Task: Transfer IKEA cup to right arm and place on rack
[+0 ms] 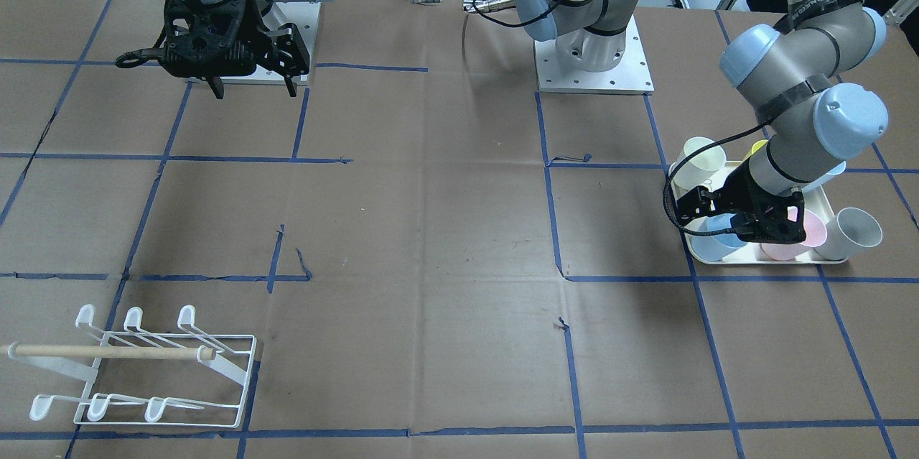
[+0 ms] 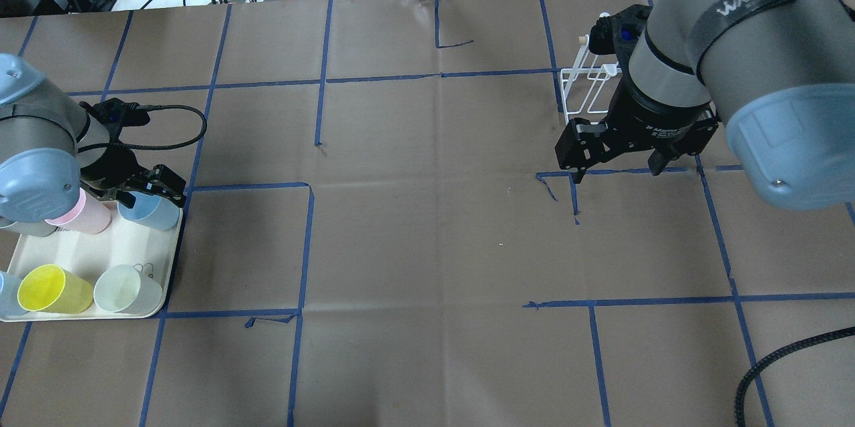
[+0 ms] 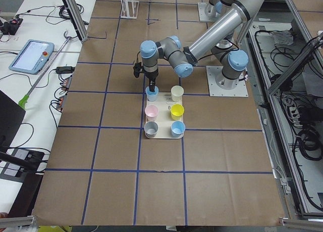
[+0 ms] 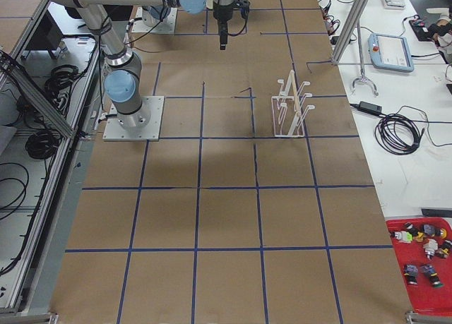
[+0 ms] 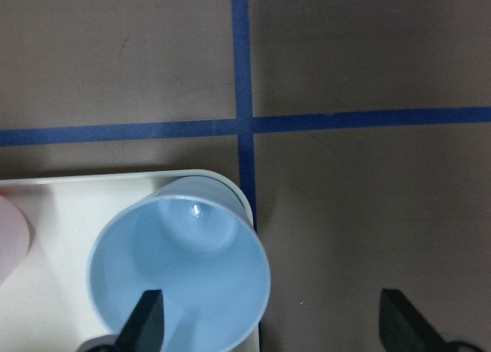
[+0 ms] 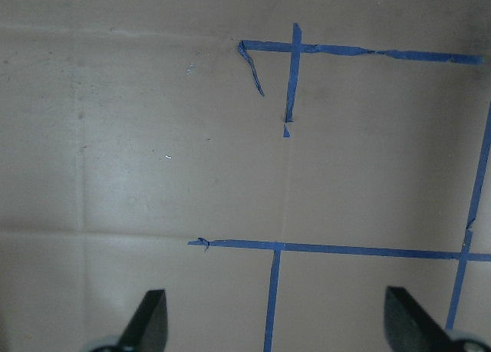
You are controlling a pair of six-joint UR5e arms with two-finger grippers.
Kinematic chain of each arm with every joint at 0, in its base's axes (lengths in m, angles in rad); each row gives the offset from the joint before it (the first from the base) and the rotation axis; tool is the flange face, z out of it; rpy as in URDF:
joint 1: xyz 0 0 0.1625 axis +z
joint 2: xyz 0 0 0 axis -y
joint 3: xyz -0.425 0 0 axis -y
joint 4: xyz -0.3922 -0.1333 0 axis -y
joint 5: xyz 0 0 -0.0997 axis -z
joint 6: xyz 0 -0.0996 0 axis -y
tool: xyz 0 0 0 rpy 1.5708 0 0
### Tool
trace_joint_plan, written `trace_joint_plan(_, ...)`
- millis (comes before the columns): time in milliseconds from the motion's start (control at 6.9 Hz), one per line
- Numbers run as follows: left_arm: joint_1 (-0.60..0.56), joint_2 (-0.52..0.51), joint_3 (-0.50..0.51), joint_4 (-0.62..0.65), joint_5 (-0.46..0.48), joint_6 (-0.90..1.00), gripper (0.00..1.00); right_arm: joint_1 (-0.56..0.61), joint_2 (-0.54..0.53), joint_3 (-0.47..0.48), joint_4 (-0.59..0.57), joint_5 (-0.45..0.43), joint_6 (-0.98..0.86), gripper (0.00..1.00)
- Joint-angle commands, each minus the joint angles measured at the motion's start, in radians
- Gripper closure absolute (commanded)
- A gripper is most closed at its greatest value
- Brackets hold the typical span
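A light blue cup (image 2: 152, 211) stands upright at the corner of a cream tray (image 2: 87, 253). My left gripper (image 2: 152, 193) is open and low over it. In the left wrist view one fingertip (image 5: 149, 321) is inside the cup (image 5: 180, 279) and the other is outside, over the table, so the cup's wall lies between the jaws. My right gripper (image 2: 614, 170) is open and empty, hanging above bare table. The white wire rack (image 1: 143, 365) with its wooden dowel stands by the far table edge, just behind my right gripper in the overhead view (image 2: 588, 89).
The tray also holds a pink cup (image 2: 87, 213), a yellow cup (image 2: 53, 288), a pale green cup (image 2: 127, 288) and others partly hidden by my left arm. Blue tape lines grid the brown table. Cables and devices lie beyond the far edge.
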Motion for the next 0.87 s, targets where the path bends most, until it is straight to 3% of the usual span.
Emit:
trace_joint_plan(0,0.002,-0.018,-0.019,0.015,0.007,0.000,0.01,0.000,0.000,0.000,0.000,0.000,0.000,0.00)
trace_joint_plan(145,0.002,-0.018,-0.019,0.016,0.007,-0.002,0.03,0.000,0.000,0.000,0.000,0.000,0.000,0.00)
trace_joint_plan(290,0.002,-0.018,-0.018,0.016,0.007,-0.002,0.33,0.000,0.000,0.000,0.000,0.000,-0.002,0.00)
trace_joint_plan(435,0.002,-0.019,-0.015,0.015,0.008,-0.010,0.75,0.000,0.000,0.000,0.000,-0.002,-0.002,0.00)
trace_joint_plan(580,0.002,-0.019,-0.010,0.015,0.008,-0.020,1.00,0.000,0.000,0.000,0.000,-0.002,-0.002,0.00)
trace_joint_plan(724,0.002,-0.018,-0.008,0.016,0.008,-0.020,1.00,0.000,0.000,0.000,0.000,-0.002,-0.002,0.00)
